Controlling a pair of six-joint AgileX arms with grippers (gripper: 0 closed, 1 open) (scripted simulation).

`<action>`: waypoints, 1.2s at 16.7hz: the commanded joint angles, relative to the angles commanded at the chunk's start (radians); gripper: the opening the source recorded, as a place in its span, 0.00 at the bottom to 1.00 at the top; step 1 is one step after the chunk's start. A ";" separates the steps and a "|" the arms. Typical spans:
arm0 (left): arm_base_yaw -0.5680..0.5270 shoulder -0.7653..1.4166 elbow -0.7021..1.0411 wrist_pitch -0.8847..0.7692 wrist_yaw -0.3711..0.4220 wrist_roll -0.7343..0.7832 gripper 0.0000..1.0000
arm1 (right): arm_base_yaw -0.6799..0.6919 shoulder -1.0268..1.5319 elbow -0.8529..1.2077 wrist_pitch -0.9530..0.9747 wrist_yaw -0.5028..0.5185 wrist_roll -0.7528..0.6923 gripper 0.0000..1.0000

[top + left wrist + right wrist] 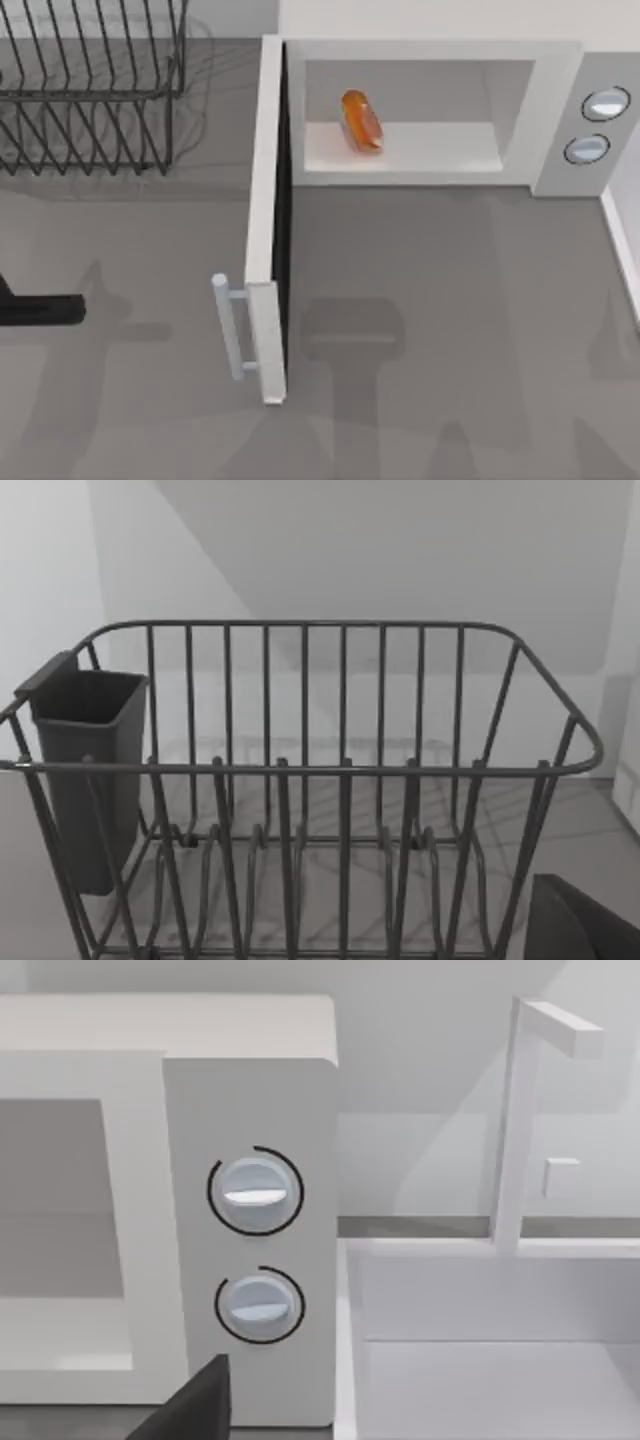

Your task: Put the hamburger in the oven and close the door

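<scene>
Inside the boxy pale oven [560, 110], the glossy oval hamburger [362, 121] rests.

This is a kitchen, though a bare rendered one: a pale grey-white oven [430, 110] with two round knobs [255, 1193] stands at the back of a plain grey bench [420, 300], its side-hinged door [268, 220] swung open. To its left stands a dark wire dish rack [300, 800] with a cutlery cup [85, 770] hung on one end, and on the right is a white sink-like basin [490, 1340].
</scene>
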 joint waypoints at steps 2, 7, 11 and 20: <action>-0.002 0.003 0.003 0.003 -0.002 0.000 0.00 | 0.000 0.000 0.000 0.000 0.000 0.000 1.00; -0.024 0.035 0.035 -0.032 -0.010 -0.032 0.00 | 0.000 0.000 0.000 0.000 0.000 0.000 1.00; -0.093 0.205 0.203 -0.218 -0.030 -0.141 0.00 | 0.000 0.000 0.000 0.000 0.000 0.000 1.00; -0.214 0.596 0.609 -0.835 -0.035 -0.383 0.00 | 0.000 0.000 0.000 0.000 0.000 0.000 1.00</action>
